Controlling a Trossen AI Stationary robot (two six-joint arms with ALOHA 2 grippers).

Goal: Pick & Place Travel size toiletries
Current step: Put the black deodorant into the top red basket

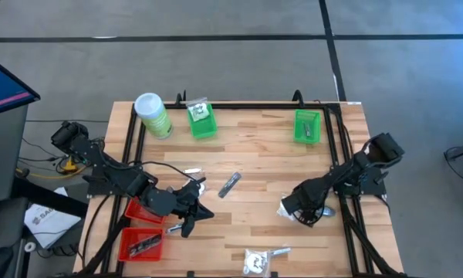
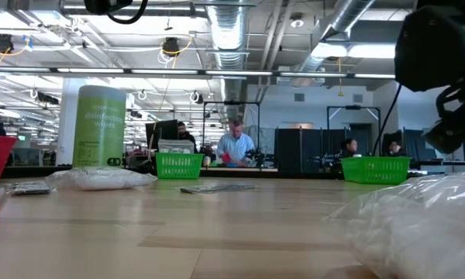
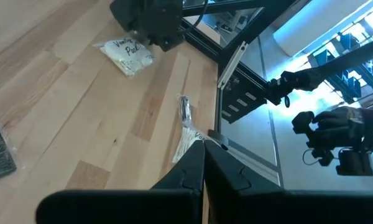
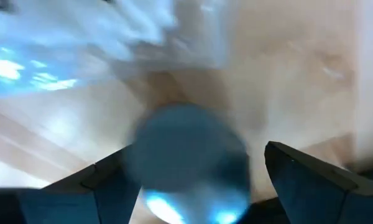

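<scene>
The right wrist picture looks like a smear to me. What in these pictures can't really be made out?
- Right wrist view: a round dark thing sits between the open right gripper's fingers, too blurred to name.
- High view: the right gripper covers whatever lies beneath it.
- Low view: a crinkly packet is cut off by the edge.
- High view: the contents of the green baskets are too small to tell.

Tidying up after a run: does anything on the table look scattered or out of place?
Yes. Several toiletries lie loose on the wood instead of in baskets: a dark stick mid-table, a slim sachet beside it, and white packets at the near edge. The green baskets stand upright; nothing looks spilled or damaged.
</scene>
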